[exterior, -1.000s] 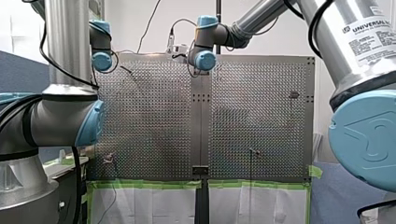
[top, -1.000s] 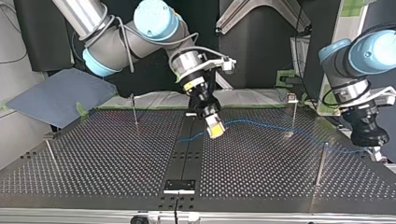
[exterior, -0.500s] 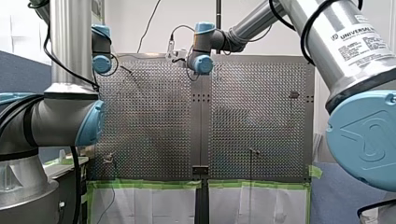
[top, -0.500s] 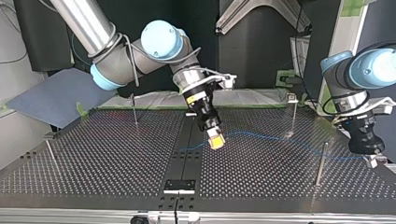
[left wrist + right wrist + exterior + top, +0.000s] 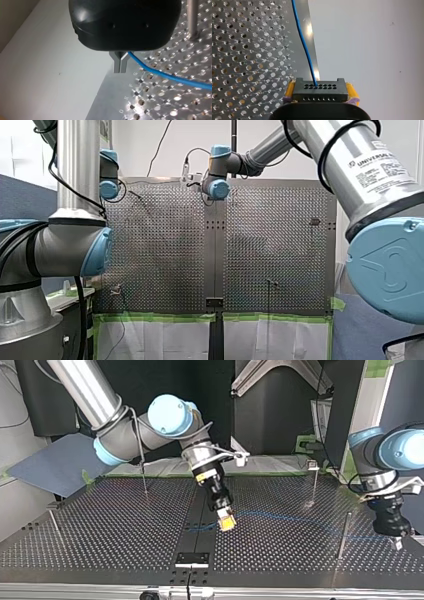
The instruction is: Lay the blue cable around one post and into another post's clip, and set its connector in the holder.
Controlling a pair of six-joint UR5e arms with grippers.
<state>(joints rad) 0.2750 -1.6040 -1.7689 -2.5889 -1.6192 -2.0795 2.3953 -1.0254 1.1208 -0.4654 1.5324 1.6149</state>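
In the right wrist view my right gripper (image 5: pixel 320 96) is shut on a black connector (image 5: pixel 320 90), which sits between its yellow pads (image 5: pixel 352 91). The blue cable (image 5: pixel 303 42) leaves the connector and runs ahead over the perforated plate. In the top view that gripper (image 5: pixel 227 522) hangs low over the table's middle strip. From there the cable (image 5: pixel 272 515) runs toward the view's right, to my left gripper (image 5: pixel 396 542). The left wrist view shows its metal fingers (image 5: pixel 117 65) shut on the cable (image 5: pixel 172 78), near the plate's edge.
Thin posts stand on the table in the top view: one (image 5: pixel 143 477) at the back left, one (image 5: pixel 315 482) at the back right, one (image 5: pixel 344 535) close to my left gripper and one (image 5: pixel 54 525) at the far left. A small black block (image 5: pixel 191 559) sits at the middle strip's near end.
In the top view my right gripper has come nearer and lower with the connector. My left gripper has also sunk toward the table, so the cable lies lower.
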